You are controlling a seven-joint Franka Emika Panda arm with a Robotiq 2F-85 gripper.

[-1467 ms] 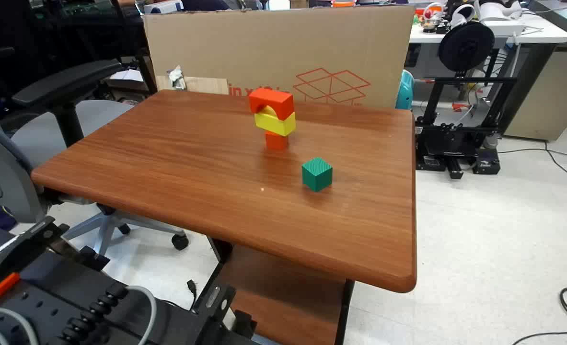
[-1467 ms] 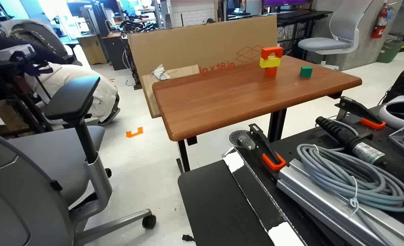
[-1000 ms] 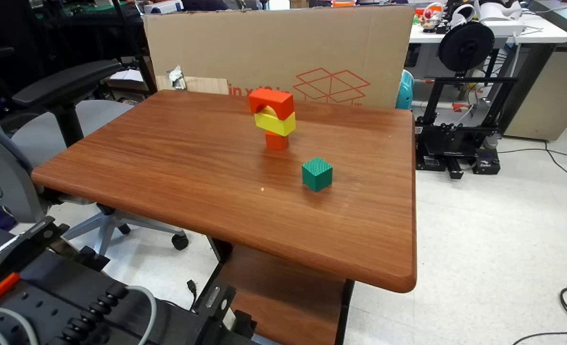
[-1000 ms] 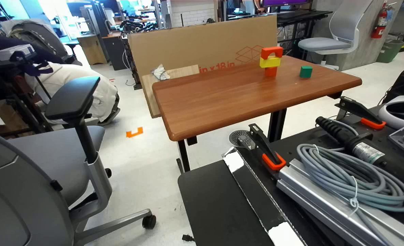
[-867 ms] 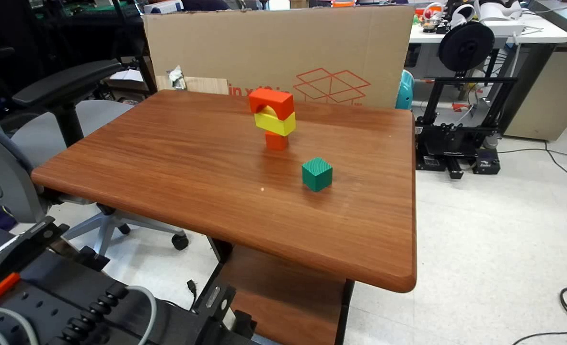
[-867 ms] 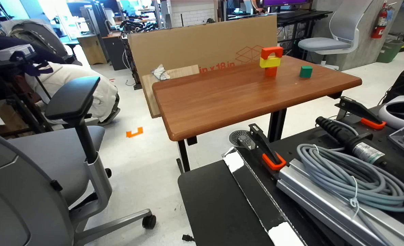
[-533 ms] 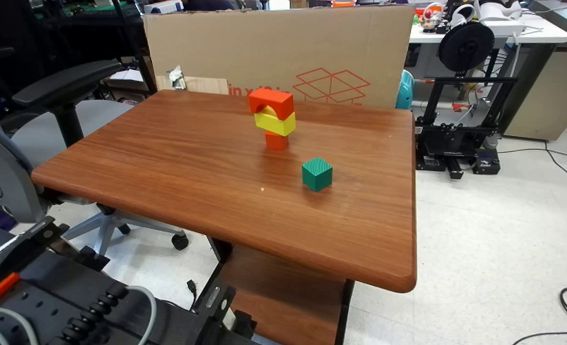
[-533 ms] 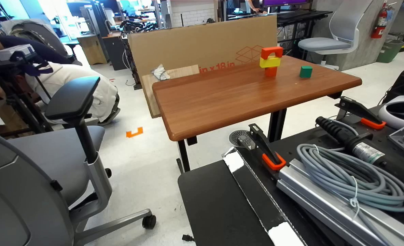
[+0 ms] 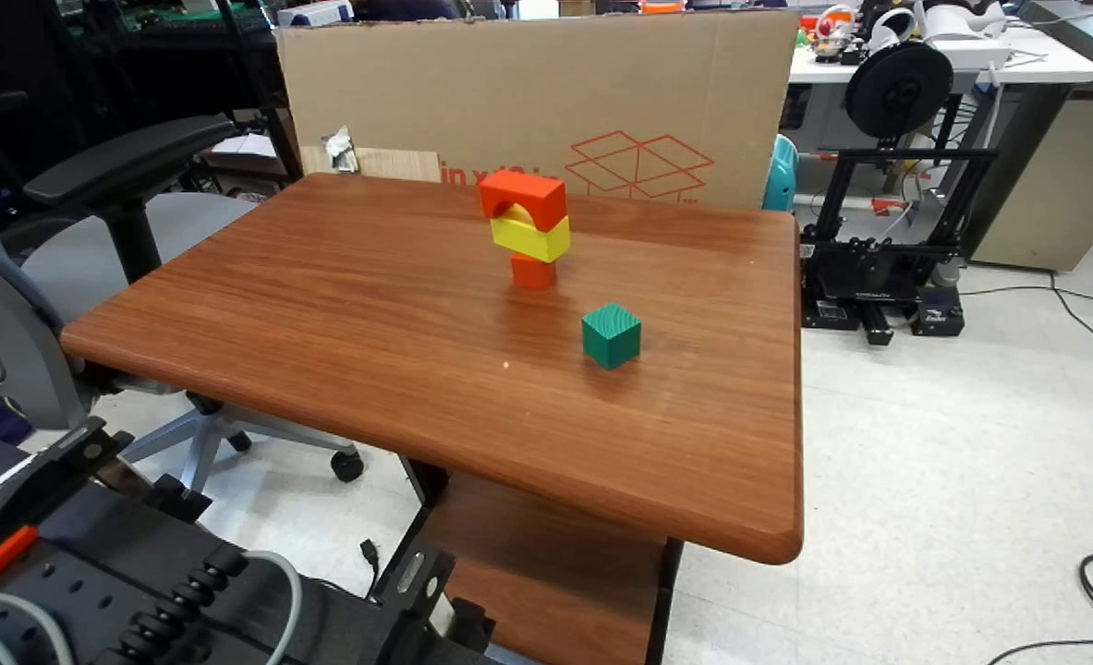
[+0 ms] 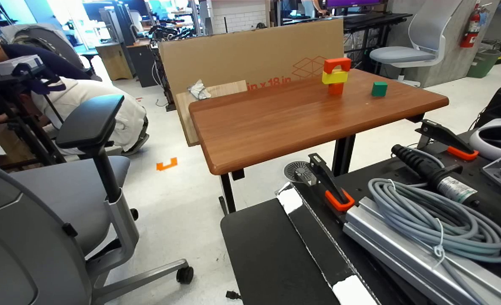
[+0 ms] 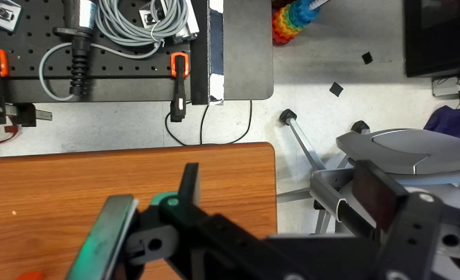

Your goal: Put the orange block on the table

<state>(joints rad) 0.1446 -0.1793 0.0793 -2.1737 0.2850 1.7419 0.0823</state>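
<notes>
In both exterior views an orange-red block with an arch cut in its underside (image 9: 526, 196) (image 10: 337, 65) lies on a yellow block (image 9: 532, 238) (image 10: 335, 77). The yellow block rests on a smaller orange piece (image 9: 533, 272) (image 10: 336, 89) standing on the reddish-brown table (image 9: 370, 305) (image 10: 267, 123). The table also shows in the wrist view (image 11: 230, 163). There, an orange patch (image 11: 31, 276) is cut off at the lower left; I cannot tell which block it is. My gripper (image 11: 286, 188) is wide open and empty, above the table's end and a chair. It is out of both exterior views.
A green cube (image 9: 612, 336) (image 10: 379, 89) sits on the table near the stack. A grey chair (image 9: 139, 212) (image 11: 412, 151) stands at the table's end. A cardboard sheet (image 9: 528, 102) stands behind the table. A black bench (image 10: 275, 254) with clamps and coiled cable (image 10: 436, 220) lies alongside.
The blocks and the table have not moved in the exterior views. In the background, a person's head has come into view behind the chair.
</notes>
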